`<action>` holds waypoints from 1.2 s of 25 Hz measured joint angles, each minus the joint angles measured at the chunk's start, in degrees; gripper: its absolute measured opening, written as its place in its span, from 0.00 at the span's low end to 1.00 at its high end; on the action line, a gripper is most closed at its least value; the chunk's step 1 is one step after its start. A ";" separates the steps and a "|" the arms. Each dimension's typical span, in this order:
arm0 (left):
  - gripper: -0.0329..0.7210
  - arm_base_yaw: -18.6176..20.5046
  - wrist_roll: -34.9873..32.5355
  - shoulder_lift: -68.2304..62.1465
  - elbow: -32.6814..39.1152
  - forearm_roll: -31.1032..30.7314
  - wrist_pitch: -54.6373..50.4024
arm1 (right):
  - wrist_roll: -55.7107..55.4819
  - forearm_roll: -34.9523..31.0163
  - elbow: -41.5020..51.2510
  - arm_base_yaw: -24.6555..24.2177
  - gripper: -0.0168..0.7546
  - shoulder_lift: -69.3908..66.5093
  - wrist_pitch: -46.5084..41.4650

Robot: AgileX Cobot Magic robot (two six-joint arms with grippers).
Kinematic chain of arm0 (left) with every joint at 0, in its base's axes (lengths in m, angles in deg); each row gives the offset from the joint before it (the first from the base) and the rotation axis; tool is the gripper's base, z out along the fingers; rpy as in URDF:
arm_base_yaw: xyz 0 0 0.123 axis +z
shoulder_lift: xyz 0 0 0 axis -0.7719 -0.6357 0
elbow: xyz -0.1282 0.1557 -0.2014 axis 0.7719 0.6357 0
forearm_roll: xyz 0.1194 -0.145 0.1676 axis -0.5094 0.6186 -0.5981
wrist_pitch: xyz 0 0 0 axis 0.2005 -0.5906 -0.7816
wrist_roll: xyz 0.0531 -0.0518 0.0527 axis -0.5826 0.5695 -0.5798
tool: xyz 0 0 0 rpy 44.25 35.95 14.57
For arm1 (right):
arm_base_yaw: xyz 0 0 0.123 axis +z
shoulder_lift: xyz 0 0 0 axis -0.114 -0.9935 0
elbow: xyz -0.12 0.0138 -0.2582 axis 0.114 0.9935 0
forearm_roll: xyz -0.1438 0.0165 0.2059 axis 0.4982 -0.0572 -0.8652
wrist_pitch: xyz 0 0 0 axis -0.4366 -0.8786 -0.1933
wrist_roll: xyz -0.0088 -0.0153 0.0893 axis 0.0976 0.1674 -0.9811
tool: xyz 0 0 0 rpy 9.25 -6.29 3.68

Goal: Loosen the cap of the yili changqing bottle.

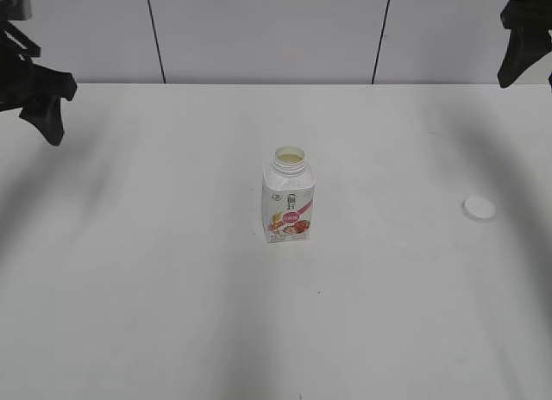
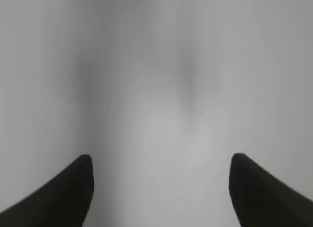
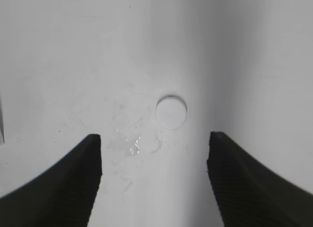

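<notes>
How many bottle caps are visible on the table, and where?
1. The cap lies flat on the table, well to the right of the open yili changqing bottle, apart from it. The right wrist view also shows it, below the open right gripper. Nothing suggests hidden ones.

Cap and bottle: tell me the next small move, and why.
Probably none beyond keeping both arms back. The cap is already off, lying flat on the table to the right of the upright yili changqing bottle, whose neck stands open. The left tool and right tool are open and empty, the right one above the cap.
</notes>
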 joint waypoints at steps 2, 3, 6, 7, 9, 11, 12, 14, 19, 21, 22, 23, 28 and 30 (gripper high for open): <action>0.74 0.07 -0.38 0.00 -0.64 0.26 -2.15 | 0.00 0.06 0.00 0.00 0.72 0.12 -0.05; 0.74 0.07 -0.50 0.00 -0.70 0.33 -3.40 | 0.00 0.11 0.00 0.00 0.72 0.20 -0.05; 0.74 0.11 -0.55 0.00 -0.89 0.47 -8.06 | 0.00 0.13 0.38 0.00 0.72 1.39 -0.05; 0.74 0.26 -0.55 0.00 -0.85 0.47 -9.04 | 0.00 0.13 0.79 0.00 0.72 2.26 -0.05; 0.74 0.40 -0.55 0.00 -0.90 0.47 -9.82 | 0.00 0.13 2.07 0.00 0.72 4.28 -0.05; 0.74 0.40 -0.55 0.26 -0.90 0.79 -10.23 | 0.00 0.07 4.42 0.00 0.72 7.11 -0.05; 0.74 0.40 -0.60 0.63 -0.90 1.05 -10.30 | 0.00 -0.19 5.80 0.00 0.72 8.47 -0.05; 0.74 0.40 -0.68 2.27 -0.90 2.16 -10.30 | 0.00 -0.52 10.06 0.00 0.72 12.03 -0.05; 0.74 0.40 -0.74 11.68 2.06 3.21 -10.19 | 0.00 -0.48 20.70 0.00 0.72 22.55 -0.11; 0.73 0.40 -0.78 16.55 4.70 3.22 -10.24 | 0.00 -0.48 24.12 0.00 0.72 27.17 -0.11; 0.73 0.40 -0.78 19.67 6.33 3.27 -10.24 | 0.00 -0.48 25.46 0.00 0.72 29.28 -0.15; 0.72 0.40 -0.78 21.91 7.73 3.50 -10.36 | 0.00 -0.48 26.48 0.00 0.72 30.87 -0.15; 0.72 0.40 -0.78 35.04 16.45 5.29 -10.40 | 0.06 -0.48 31.78 0.00 0.71 38.50 -0.15; 0.71 0.40 -0.78 40.47 20.61 5.32 -10.40 | 0.06 -0.48 34.35 0.00 0.71 41.28 -0.15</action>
